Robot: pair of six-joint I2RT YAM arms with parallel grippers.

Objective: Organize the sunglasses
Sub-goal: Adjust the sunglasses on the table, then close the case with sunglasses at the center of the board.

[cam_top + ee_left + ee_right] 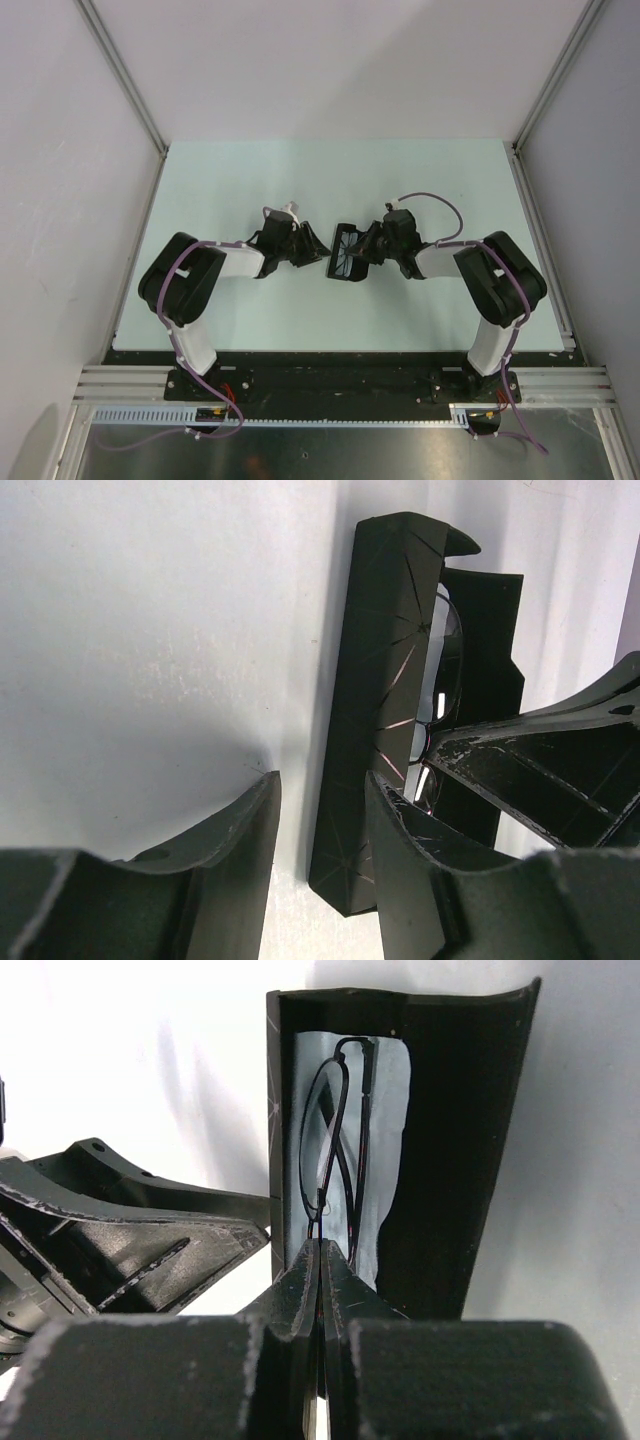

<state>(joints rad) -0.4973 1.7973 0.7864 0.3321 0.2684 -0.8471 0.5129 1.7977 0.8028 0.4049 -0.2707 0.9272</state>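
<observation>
The sunglasses (318,1120), thin dark wire with clear roundish lenses, lie folded inside the open black case (450,1140) on a light blue cloth (385,1140). My right gripper (321,1245) is shut on the middle of their wire frame, about midway along the case. In the left wrist view a lens of the sunglasses (445,670) shows behind the case (375,680) wall. My left gripper (320,780) is open, and both its fingers are outside that wall, with a gap on the left one. From above, the left gripper (312,248) and right gripper (362,255) flank the case (345,229) mid-table.
The pale green table (250,190) is walled by grey panels left, right and behind. Both arm bases sit at the near edge. The right gripper's body (540,770) crowds the case on one side, the left gripper's body (130,1230) on the other.
</observation>
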